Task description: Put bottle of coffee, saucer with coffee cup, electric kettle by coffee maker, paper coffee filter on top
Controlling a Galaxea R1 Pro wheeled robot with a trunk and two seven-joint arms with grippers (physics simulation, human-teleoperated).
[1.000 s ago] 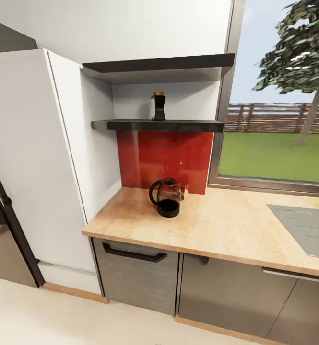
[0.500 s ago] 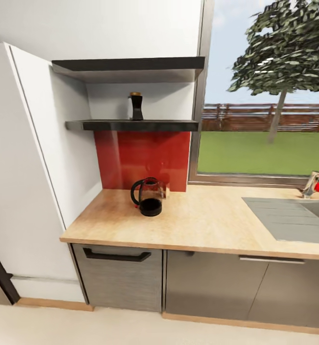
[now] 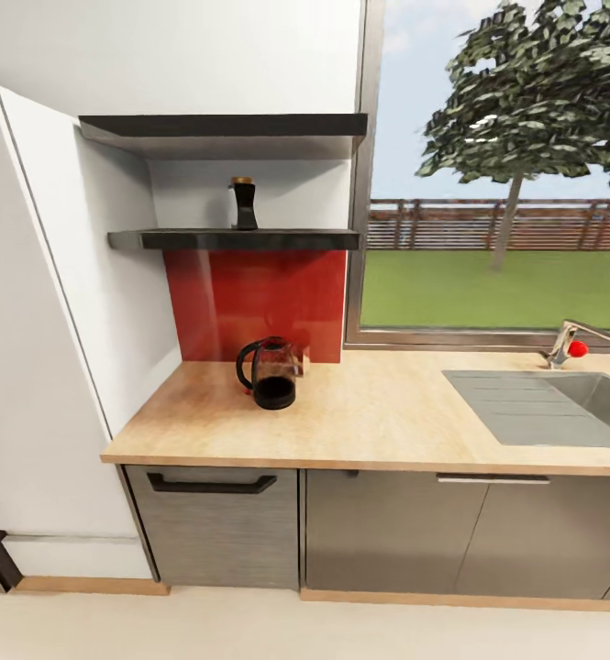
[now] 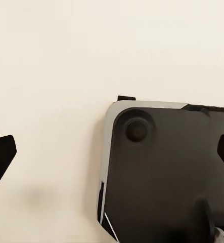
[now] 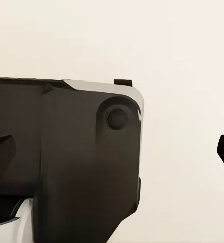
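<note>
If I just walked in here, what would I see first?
Probably the shiny red wall panel, with the see-through kettle standing on the wooden countertop in front of it. Above, a small dark bottle stands alone on the shelf, and a big tree shows through the window.

light beige wood-look kitchen countertop point(image 3: 378, 422) runs over dark grey cabinets point(image 3: 392, 532). electric kettle point(image 3: 268, 373) stands on it near the red backsplash, toward the left end. sink point(image 3: 548, 403) set into the counter at right. dark wall shelf point(image 3: 236, 240) above carries the bottle of coffee point(image 3: 244, 203), upright.
</note>
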